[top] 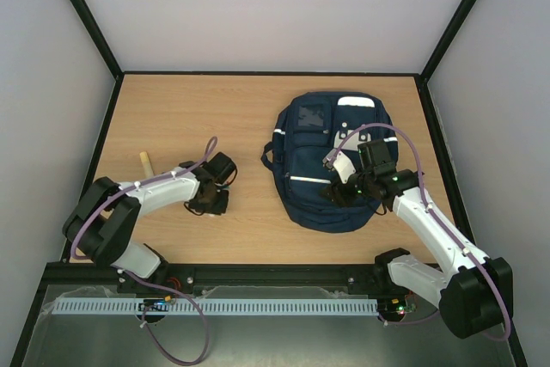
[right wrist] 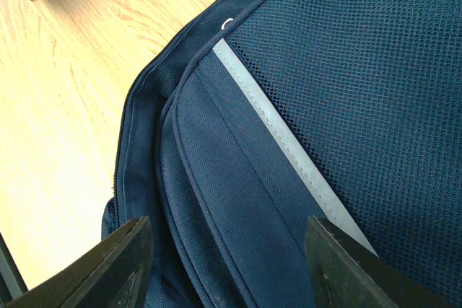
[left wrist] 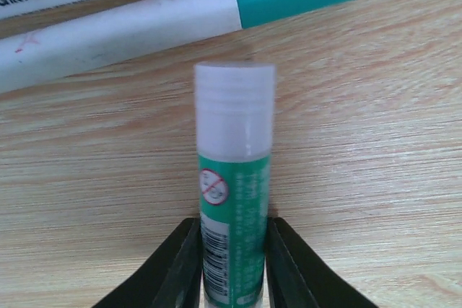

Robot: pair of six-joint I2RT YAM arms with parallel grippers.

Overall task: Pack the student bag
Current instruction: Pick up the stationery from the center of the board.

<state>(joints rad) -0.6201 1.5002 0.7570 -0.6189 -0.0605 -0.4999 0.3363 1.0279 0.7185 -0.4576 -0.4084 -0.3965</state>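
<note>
My left fingers (left wrist: 180,268) clamp a green-and-white plastic glue stick (left wrist: 232,200) close to the wooden table (left wrist: 361,149), ready to carry; my right fingers (right wrist: 123,261) spread wide over the large navy-blue fabric student bag (top: 305,169), lying right of centre, seemingly to open it.

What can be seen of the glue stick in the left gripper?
The glue stick is a slim plastic-looking tube: green printed label with barcode and red prohibition sign, frosted white cap on. The left gripper is shut on its lower end, cap pointing away over the wooden table, short of two pens.
</note>
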